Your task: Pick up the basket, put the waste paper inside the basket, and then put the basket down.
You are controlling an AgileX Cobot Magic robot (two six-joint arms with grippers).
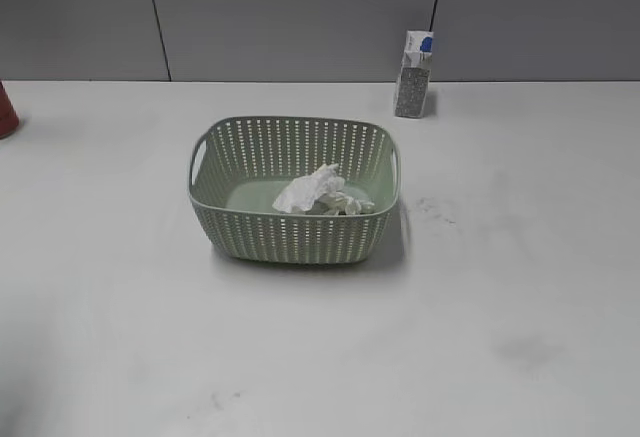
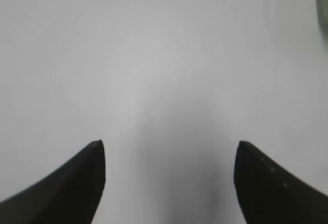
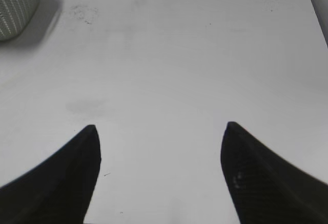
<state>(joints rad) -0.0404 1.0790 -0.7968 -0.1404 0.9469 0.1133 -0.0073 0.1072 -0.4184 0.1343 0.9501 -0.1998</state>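
The pale sage-green basket (image 1: 232,219) stands on the white table in the middle of the exterior view. Crumpled white waste paper (image 1: 320,193) lies inside it, toward its right side. No arm shows in the exterior view. In the left wrist view my left gripper (image 2: 169,144) is open and empty over bare table. In the right wrist view my right gripper (image 3: 160,126) is open and empty over the table, and a corner of the basket (image 3: 15,6) shows at the top left, well away from the jaws.
An upright white-grey carton with a blue cap (image 1: 414,74) stands at the back against the grey wall. A red object (image 1: 6,110) sits at the far left edge. The table's edge (image 3: 316,8) shows at the right wrist view's top right.
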